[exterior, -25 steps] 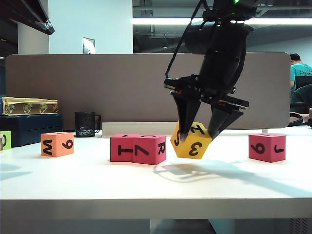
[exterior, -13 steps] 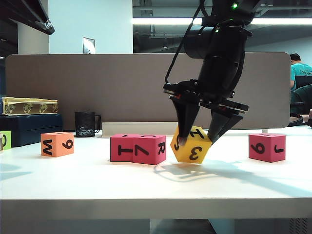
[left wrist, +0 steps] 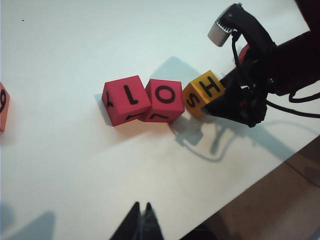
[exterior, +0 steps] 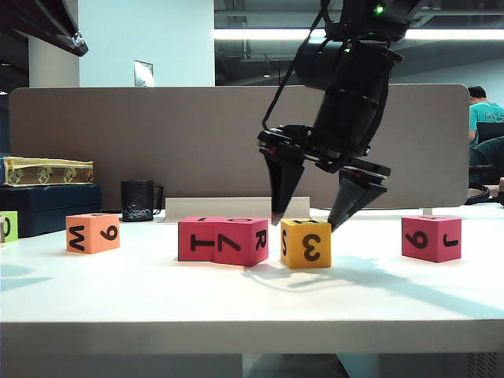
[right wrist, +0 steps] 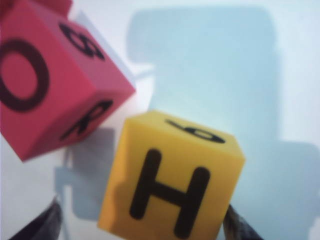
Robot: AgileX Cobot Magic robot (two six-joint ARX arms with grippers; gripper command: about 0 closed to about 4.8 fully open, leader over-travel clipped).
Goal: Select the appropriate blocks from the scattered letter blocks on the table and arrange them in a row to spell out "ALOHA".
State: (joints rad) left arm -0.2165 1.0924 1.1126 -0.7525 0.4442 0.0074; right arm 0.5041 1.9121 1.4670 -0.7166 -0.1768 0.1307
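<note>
The H block (exterior: 305, 243) is being released beside O (left wrist: 164, 100) by the spread right hand (exterior: 309, 223) — left hand (left wrist: 141, 223) closed, idle — A is needed next.

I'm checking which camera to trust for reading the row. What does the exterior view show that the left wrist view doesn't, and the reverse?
Only the exterior view shows the side faces clearly: 3 on the yellow block, T, 7 and R on the two pink blocks, plus the far pink block, the mug and the lime-green cube.

Only the left wrist view shows the top faces, O and H, clearly.

Both show the row on the table, the orange block, and the open right gripper above the yellow block.
</note>
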